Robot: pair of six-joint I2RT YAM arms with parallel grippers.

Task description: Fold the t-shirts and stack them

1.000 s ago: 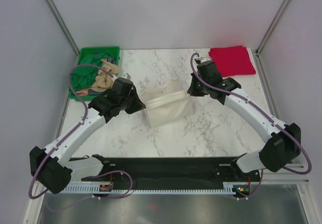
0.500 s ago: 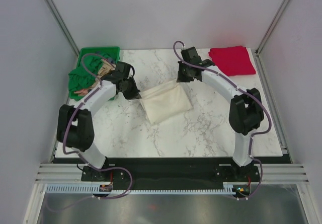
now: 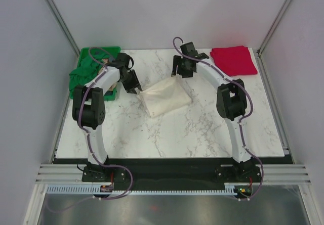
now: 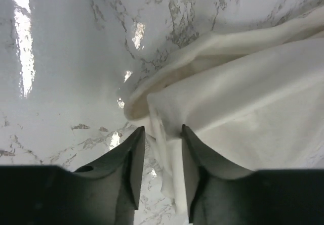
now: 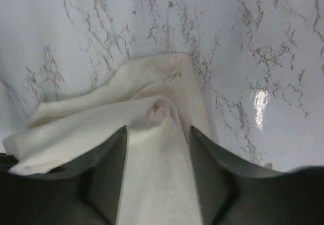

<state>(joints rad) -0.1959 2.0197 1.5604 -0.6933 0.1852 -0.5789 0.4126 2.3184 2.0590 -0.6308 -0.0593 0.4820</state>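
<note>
Broadly, the marble bench [image 3: 212, 129] carries everything. The cream-white t-shirt [image 3: 164, 97] lies at its middle as a folded, slightly skewed rectangle. The green crate [image 3: 115, 49] sits at the far left corner with a dark green t-shirt [image 3: 78, 76] heaped in it, and the red t-shirt [image 3: 234, 60] lies folded at the far right corner, well apart from the cream one.

The left tool [image 3: 135, 89] sits at the cream shirt's left corner and the right tool [image 3: 181, 72] at its far right corner. Both look released. In the left wrist view the fingers [image 4: 134, 154] stand parted with a loose edge of cloth between them, not pinched. In the right wrist view the fingers [image 5: 109, 159] are spread wide over a rumpled corner.

The step in hand is probably letting go after a fold. To do it well, lift each tool straight up so no cloth drags along (the left edge looks likeliest to snag). Then smooth the bunched corners before carrying the shirt to the red one.

The left arm covers part of the crate, so any other shirts there cannot be made out. The cream shirt's inner layers are hidden too.
</note>
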